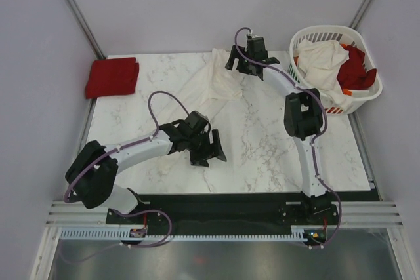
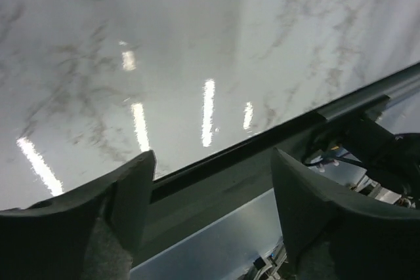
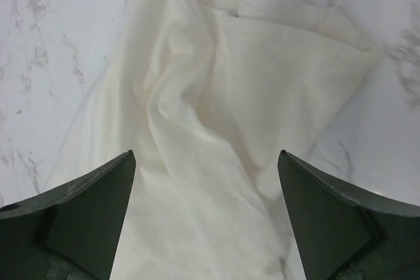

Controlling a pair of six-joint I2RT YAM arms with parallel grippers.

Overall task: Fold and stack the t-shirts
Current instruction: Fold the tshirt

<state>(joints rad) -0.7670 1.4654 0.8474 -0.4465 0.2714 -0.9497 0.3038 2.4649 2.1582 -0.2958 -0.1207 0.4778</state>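
Observation:
A crumpled cream-white t-shirt (image 1: 213, 82) lies at the back middle of the marble table; it fills the right wrist view (image 3: 210, 129). My right gripper (image 1: 237, 65) is open and hovers over the shirt's far right edge (image 3: 207, 181), holding nothing. A folded red t-shirt (image 1: 112, 77) lies at the back left. My left gripper (image 1: 209, 150) is open and empty above the bare table centre; its view (image 2: 213, 181) shows only marble and the table's front edge. More cream-white (image 1: 323, 60) and red (image 1: 357, 70) shirts fill the basket.
A white slatted laundry basket (image 1: 367, 96) stands at the back right corner, on the marble top. Grey walls enclose the table on three sides. The black base rail (image 1: 223, 206) runs along the near edge.

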